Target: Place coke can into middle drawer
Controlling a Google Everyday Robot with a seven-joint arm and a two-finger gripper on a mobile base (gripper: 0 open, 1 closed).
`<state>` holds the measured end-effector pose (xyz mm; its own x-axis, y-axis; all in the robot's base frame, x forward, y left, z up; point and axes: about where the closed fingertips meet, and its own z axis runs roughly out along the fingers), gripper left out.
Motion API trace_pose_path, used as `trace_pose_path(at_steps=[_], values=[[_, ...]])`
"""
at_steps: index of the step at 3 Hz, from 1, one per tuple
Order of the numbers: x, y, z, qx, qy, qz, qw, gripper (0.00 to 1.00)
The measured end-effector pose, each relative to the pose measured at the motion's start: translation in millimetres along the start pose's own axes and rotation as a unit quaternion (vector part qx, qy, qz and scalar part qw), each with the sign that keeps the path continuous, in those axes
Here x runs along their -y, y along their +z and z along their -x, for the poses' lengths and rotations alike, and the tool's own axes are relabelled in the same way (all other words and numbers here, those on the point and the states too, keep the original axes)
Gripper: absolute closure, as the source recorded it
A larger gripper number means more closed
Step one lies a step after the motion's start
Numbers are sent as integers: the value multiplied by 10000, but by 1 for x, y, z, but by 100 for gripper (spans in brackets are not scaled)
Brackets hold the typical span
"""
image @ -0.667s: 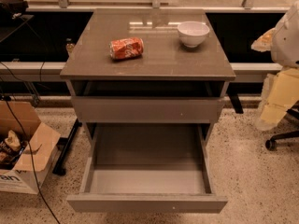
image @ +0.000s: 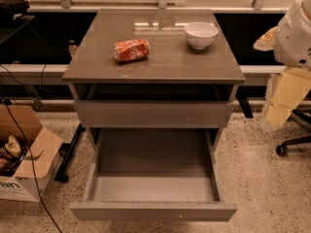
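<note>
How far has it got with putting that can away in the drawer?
Barely begun. Done: a drawer is pulled wide open, its grey tray bare. In hand: nothing; the coke can lies on its side on the cabinet top, left of the white bowl. The arm waits at the right edge, its hand open and in view. Left: reach the can, grasp it, lower it into the drawer.

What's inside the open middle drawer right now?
Nothing shows in the middle drawer: only its bare grey tray, though the back part is shadowed. The coke can lies on the cabinet top. The gripper hangs at the right.
</note>
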<state>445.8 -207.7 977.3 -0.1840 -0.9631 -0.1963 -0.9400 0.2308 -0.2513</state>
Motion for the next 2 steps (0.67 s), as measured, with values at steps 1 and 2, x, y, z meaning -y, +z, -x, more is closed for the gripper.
trace_pose_path(at_steps=[1, 2], values=[[10, 9, 20, 20, -395, 68, 9992, 0], [31, 23, 52, 164, -931, 121, 9954, 0]])
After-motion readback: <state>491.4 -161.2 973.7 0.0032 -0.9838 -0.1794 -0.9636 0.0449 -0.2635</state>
